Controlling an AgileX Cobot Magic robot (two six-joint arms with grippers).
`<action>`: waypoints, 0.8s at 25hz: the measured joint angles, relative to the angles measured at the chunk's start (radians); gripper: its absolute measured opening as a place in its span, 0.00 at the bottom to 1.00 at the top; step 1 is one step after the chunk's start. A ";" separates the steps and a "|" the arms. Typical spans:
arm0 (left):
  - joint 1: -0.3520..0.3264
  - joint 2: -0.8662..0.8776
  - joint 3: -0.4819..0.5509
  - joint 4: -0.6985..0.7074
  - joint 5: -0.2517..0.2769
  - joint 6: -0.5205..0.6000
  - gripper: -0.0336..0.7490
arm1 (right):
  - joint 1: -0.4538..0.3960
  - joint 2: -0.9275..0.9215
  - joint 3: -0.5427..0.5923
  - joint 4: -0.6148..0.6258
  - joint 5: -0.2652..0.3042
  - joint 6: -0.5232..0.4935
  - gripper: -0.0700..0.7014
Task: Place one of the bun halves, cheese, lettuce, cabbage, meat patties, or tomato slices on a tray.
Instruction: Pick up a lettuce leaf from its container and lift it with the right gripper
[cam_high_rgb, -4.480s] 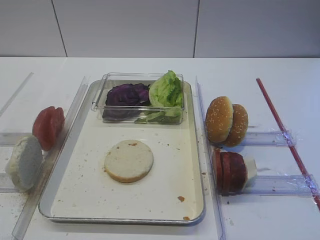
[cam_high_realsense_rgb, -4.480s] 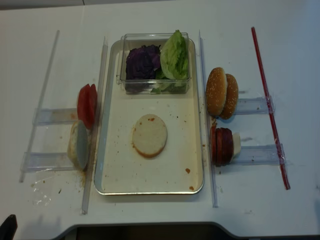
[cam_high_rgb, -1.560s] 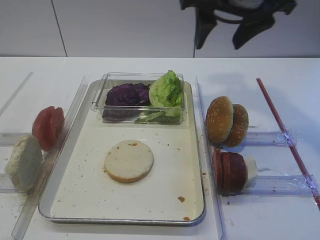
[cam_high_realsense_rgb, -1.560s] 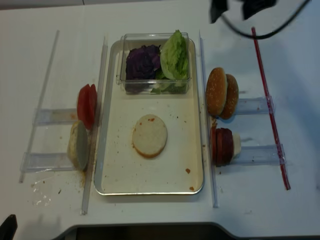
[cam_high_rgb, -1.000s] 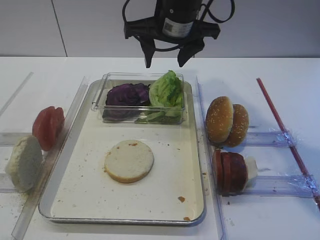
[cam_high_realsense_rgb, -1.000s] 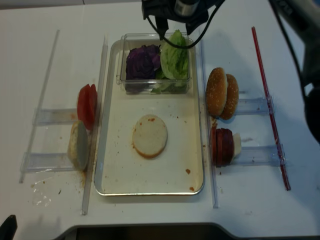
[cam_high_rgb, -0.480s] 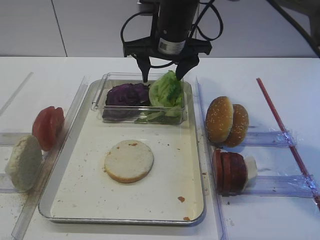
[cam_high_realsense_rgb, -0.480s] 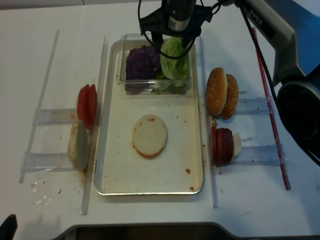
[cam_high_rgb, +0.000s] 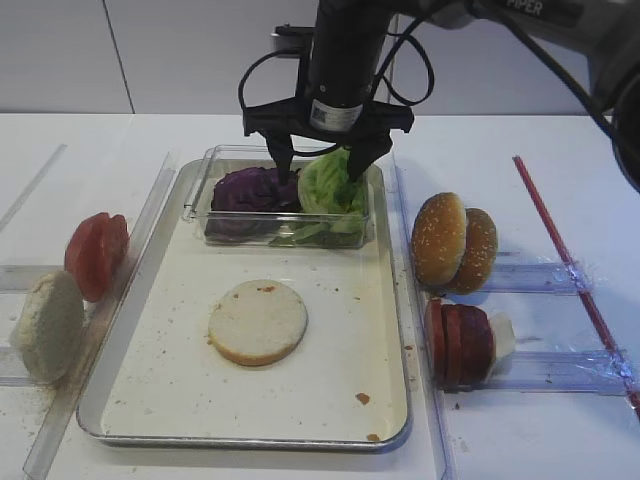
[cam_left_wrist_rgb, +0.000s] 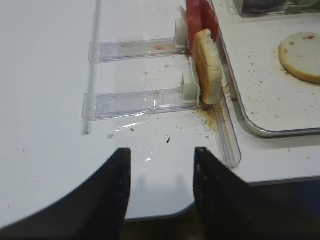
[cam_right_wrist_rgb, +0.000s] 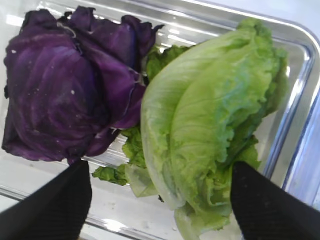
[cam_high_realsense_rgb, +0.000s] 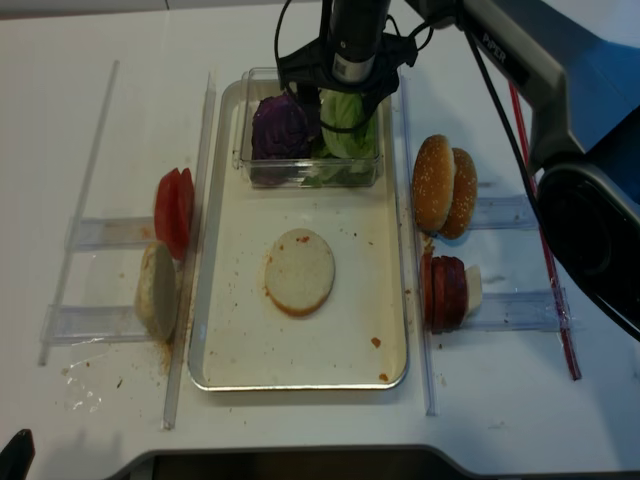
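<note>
A pale green lettuce (cam_right_wrist_rgb: 210, 115) leaf and purple cabbage (cam_right_wrist_rgb: 65, 90) lie in a clear box (cam_high_rgb: 200, 200) at the tray's (cam_high_rgb: 150, 400) far end. My right gripper (cam_high_rgb: 322, 165) hangs open over the box, its fingers either side of the lettuce (cam_high_rgb: 335, 185) and nothing gripped; from above, the gripper (cam_high_realsense_rgb: 338, 105) covers the lettuce's (cam_high_realsense_rgb: 350, 130) top. A flat bun half (cam_high_rgb: 258, 320) rests on the tray's middle. My left gripper (cam_left_wrist_rgb: 161, 155) is open and empty above the table's near left edge.
Left of the tray, clear racks hold tomato slices (cam_high_rgb: 97, 255) and a bun half (cam_high_rgb: 47, 325). On the right stand sesame bun tops (cam_high_rgb: 450, 240), meat patties (cam_high_rgb: 460, 345) and cheese (cam_high_rgb: 500, 340). A red strip (cam_high_rgb: 565, 260) runs along the far right.
My right gripper has come down from out of view to the lettuce, with its jaws spread a little wider. Nothing else has moved.
</note>
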 joint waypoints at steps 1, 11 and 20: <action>0.000 0.000 0.000 0.000 0.000 0.000 0.41 | 0.000 0.001 0.000 0.001 -0.001 0.000 0.84; 0.000 0.000 0.000 0.000 0.000 0.000 0.41 | 0.000 0.018 0.000 -0.004 -0.060 0.000 0.84; 0.000 0.000 0.000 0.000 0.000 0.000 0.41 | 0.000 0.032 0.000 -0.024 -0.066 0.000 0.84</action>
